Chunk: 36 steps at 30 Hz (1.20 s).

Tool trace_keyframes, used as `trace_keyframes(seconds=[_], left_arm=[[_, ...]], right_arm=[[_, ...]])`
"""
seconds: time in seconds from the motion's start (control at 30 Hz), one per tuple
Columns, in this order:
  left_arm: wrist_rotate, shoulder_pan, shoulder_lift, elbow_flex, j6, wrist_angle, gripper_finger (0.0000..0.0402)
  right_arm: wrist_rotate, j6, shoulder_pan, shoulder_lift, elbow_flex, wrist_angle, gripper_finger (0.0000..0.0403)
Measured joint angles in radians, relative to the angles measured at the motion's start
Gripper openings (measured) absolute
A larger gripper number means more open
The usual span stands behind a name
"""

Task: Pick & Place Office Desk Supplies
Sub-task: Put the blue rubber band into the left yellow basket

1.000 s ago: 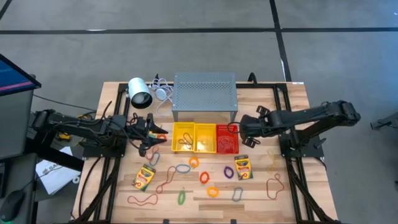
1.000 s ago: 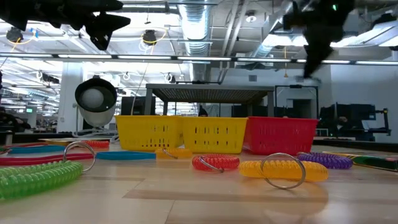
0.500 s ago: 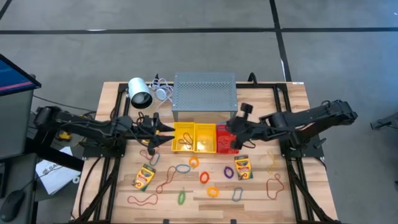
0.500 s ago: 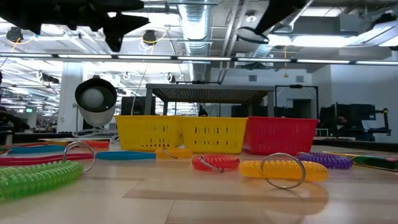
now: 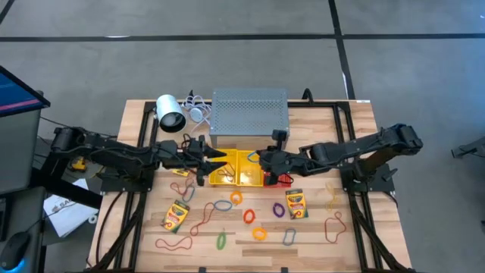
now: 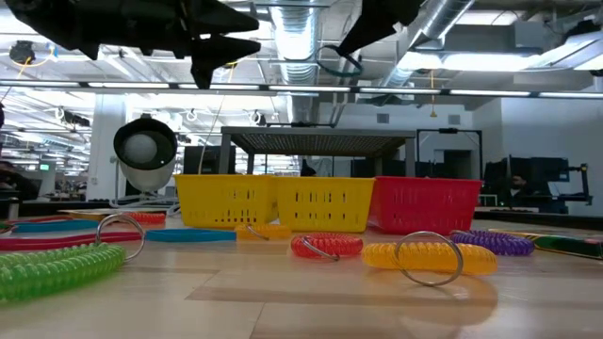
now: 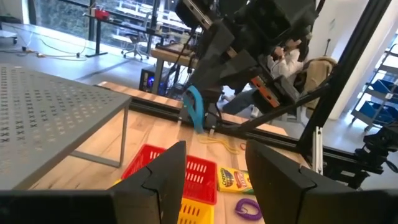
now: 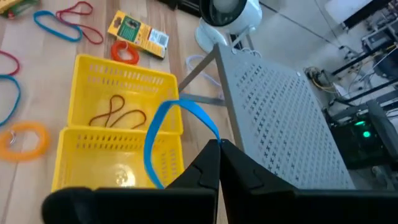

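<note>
Right wrist view shows the right gripper (image 8: 217, 149) clenched on a blue rubber band (image 8: 168, 134) above the yellow baskets (image 8: 118, 134). Left gripper (image 7: 214, 165) hangs released, empty. Crayon box (image 8: 137, 34) lettering is too small to read.

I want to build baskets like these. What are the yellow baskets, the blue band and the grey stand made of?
The yellow baskets look like glossy moulded plastic, judging by the slotted walls. The blue band, pinched in the right claw, looks like soft rubber, since it hangs in a bendy loop. The grey stand seems to be painted metal: a thin flat sheet full of small punched holes.
</note>
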Motion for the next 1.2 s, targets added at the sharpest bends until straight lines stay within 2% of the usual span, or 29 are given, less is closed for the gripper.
trace_keyframes(seconds=[0.4,0.8,0.97,1.2], left_arm=[[0.000,0.001,0.084,0.013,-0.025,0.093,0.0163],[0.000,0.045,0.087,0.013,-0.024,0.144,0.0163],[0.000,0.045,0.087,0.013,-0.025,0.170,0.0163],[0.000,0.045,0.087,0.013,-0.025,0.180,0.0163]], right_arm=[[-0.002,-0.078,-0.029,0.000,0.000,0.121,0.0000],[-0.006,-0.073,-0.034,0.000,0.000,0.152,0.0000],[-0.080,-0.072,-0.043,0.000,0.000,0.184,0.0000],[-0.088,-0.093,-0.047,0.000,0.000,0.261,0.0000]])
